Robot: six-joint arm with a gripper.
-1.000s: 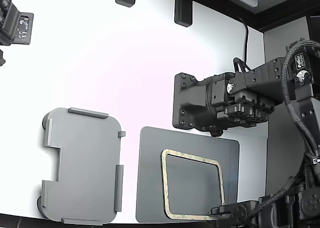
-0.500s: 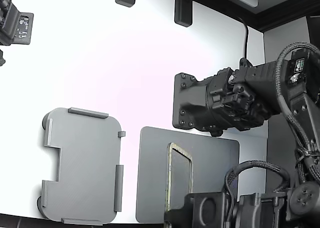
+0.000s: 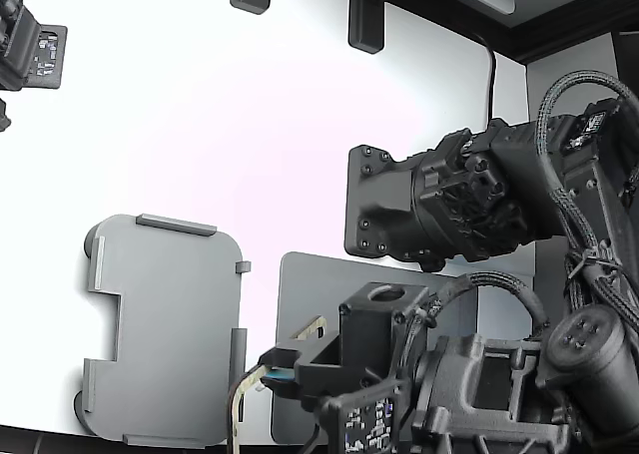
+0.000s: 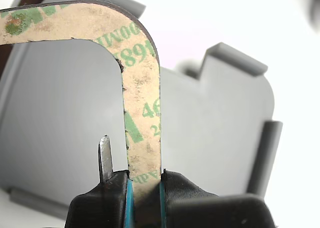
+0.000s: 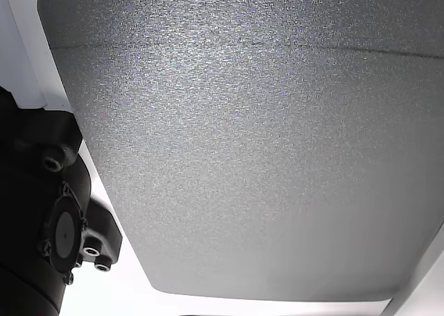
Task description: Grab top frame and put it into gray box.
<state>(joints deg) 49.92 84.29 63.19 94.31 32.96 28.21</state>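
My gripper [image 4: 145,189] is shut on the top frame [image 4: 142,112], a thin beige outline with green print, pinched on one side bar between blue-padded jaws. In the exterior view the gripper [image 3: 277,376] holds the frame [image 3: 309,329] lifted and tilted off the table. It hangs between the dark mat and the right edge of the gray box [image 3: 165,329]. Only short beige pieces of the frame show past the arm there. In the wrist view the gray box [image 4: 215,123] lies just behind the frame, with its raised tabs visible.
The dark gray flat mat [image 3: 300,274] lies to the exterior view's right of the box and fills the other view [image 5: 243,156]. The black base of my arm [image 3: 439,205] stands beyond the mat. Dark fixtures [image 3: 364,15] stand at the white table's far edge.
The frame lay flat on the dark mat. My gripper has taken it, tipped it on edge and carried it up and toward the exterior view's left, near the gray box.
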